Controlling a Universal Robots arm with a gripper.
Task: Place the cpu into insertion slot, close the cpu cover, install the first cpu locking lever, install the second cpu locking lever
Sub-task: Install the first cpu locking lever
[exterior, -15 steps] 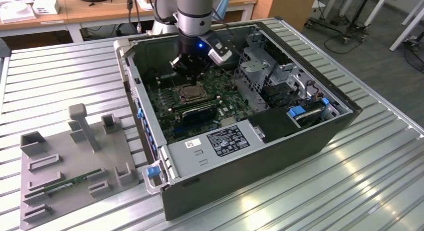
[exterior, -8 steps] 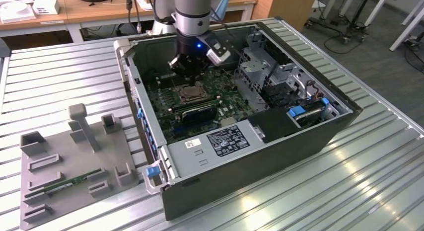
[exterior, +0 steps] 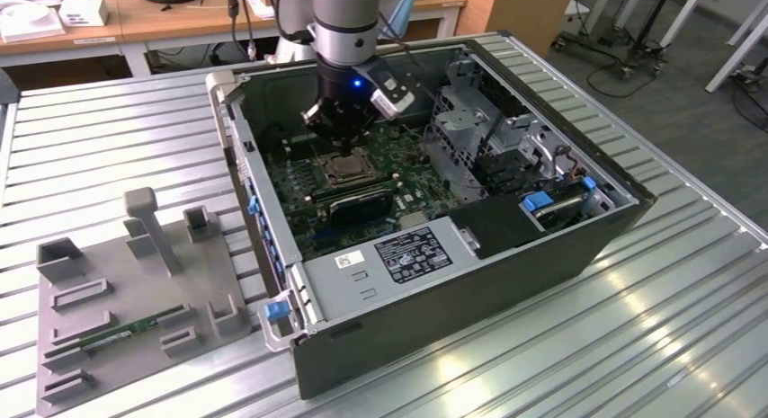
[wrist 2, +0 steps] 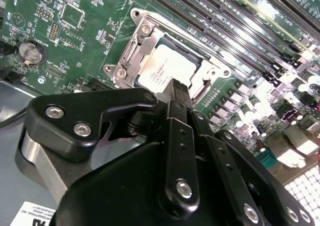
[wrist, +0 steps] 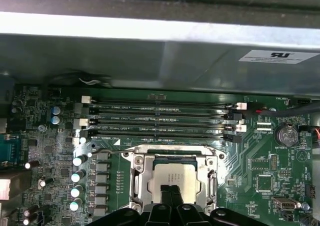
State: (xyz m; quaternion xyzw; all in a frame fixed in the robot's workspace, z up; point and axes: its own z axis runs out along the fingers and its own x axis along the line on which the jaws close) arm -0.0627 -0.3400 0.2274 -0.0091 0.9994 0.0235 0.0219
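The cpu (wrist: 172,177) lies flat in the insertion slot (wrist 2: 218,72) on the green motherboard, its silvery-tan top showing in both wrist views (wrist 2: 162,66). The silvery cpu cover (wrist: 136,175) lies down around the chip as a frame (wrist 2: 136,48). My gripper (wrist: 170,191) hangs just above the chip's near edge with its black fingertips pressed together and nothing between them (wrist 2: 176,86). In the exterior view the gripper (exterior: 344,150) reaches down into the open computer case, right over the cpu (exterior: 347,172).
Long memory slots (wrist: 160,118) run beside the socket, and the case wall (wrist: 160,61) rises behind them. A drive cage (exterior: 480,121) and power supply (exterior: 408,252) crowd the case. A grey fixture (exterior: 120,283) holding a memory stick (exterior: 126,332) sits at the exterior view's left.
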